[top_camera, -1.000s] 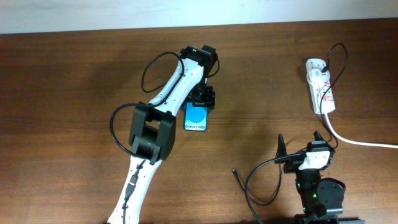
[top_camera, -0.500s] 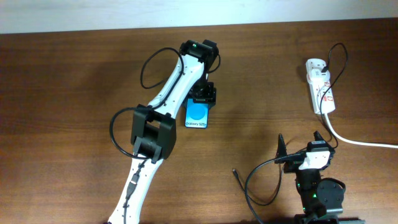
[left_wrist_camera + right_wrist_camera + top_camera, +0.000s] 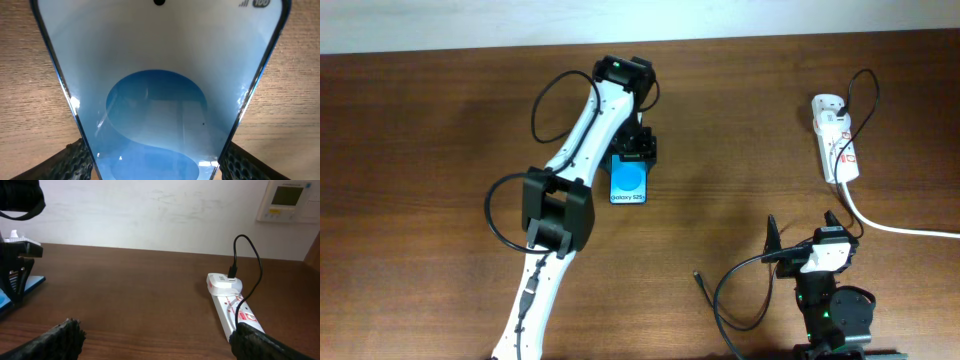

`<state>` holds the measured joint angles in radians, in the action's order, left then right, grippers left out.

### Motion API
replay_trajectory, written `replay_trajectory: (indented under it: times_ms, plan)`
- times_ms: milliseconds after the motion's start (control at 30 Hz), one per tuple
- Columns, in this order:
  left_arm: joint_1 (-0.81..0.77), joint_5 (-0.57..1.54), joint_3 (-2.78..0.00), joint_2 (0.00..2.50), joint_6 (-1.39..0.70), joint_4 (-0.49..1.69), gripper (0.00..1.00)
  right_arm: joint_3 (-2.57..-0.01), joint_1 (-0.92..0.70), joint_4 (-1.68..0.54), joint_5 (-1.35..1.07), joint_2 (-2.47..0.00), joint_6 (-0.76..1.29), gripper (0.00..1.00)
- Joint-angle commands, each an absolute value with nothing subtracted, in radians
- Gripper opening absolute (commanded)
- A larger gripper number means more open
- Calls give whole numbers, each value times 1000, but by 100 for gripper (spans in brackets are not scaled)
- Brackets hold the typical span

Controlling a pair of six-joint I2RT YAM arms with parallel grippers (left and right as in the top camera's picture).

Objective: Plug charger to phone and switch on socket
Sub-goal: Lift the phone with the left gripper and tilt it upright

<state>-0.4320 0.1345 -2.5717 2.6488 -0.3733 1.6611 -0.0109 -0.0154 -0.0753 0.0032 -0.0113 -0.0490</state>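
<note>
left wrist view: we record the left gripper [image 3: 156, 162] clamped on the phone [image 3: 157, 65] by its side edges; the right gripper [image 3: 157, 332] stands spread wide.

Overhead: straight down on tabletop [image 3: 420, 120]. L wrist: v. close over phone [image 3: 157, 100]. R wrist: low, toward socket [image 3: 234, 306]; overhead shares both.
</note>
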Motion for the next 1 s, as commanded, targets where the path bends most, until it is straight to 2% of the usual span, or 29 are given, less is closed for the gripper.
replay_trajectory:
  times_ms: [0, 300, 533, 967]
  plan:
    - [-395, 205, -2600, 2653, -364, 1675, 72, -6, -21, -82, 9, -4, -44, 98]
    - [-323, 390, -2600, 2653, -289, 1689, 71, -6, -21, -82, 9, -4, -44, 98]
    - [-271, 768, -2600, 2653, -160, 1689, 71, -6, -21, -82, 9, -4, -44, 98]
    - [-199, 1203, -2600, 2653, -103, 1689, 72, -6, -21, -82, 9, -4, -44, 98]
